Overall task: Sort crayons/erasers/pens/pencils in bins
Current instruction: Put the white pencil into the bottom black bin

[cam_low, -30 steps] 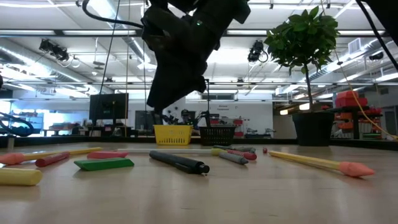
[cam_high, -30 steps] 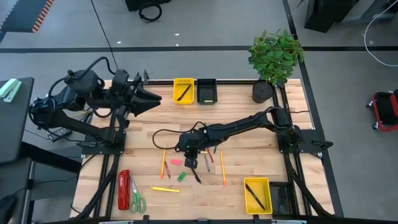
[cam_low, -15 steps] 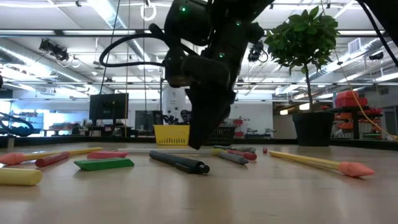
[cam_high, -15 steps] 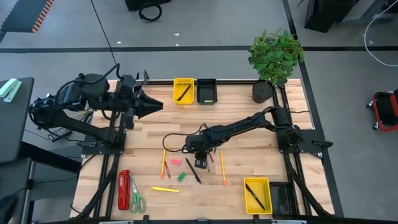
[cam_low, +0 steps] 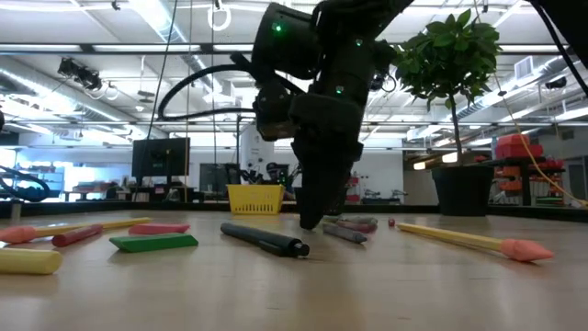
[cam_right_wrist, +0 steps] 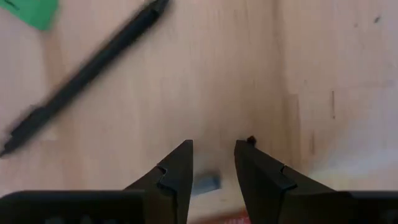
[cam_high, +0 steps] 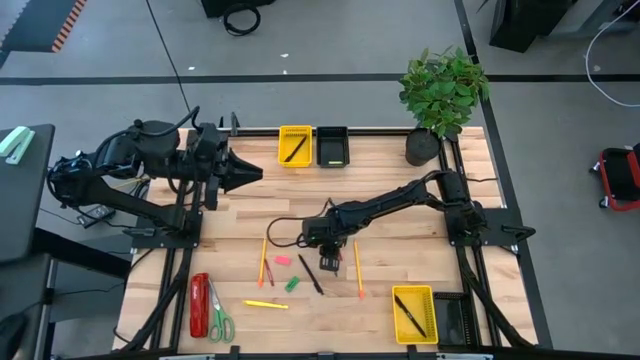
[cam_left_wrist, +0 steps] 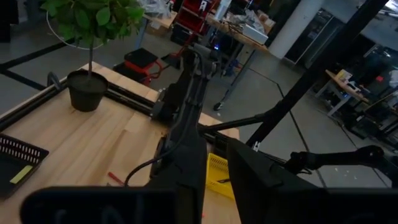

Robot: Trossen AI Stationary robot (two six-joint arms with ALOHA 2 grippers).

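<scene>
— Since a moment ago the right gripper [cam_high: 331, 262] has swung over and dropped right down to the table [cam_low: 386, 285], beside the black pen [cam_low: 264, 240].

— Holding anything?

— No, its fingers [cam_right_wrist: 176, 171] stand parted over a grey crayon [cam_right_wrist: 206, 182]. The green eraser [cam_low: 152, 243] lies off to one side.

— And the left gripper [cam_high: 245, 171]?

— Back by the table's edge, near the yellow bin [cam_high: 294, 146]; can't tell its jaws.

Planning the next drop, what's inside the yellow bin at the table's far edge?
The high view shows one black pen lying diagonally in the far yellow bin. Nothing else shows inside, though the low view hides its floor behind the mesh wall.
</scene>
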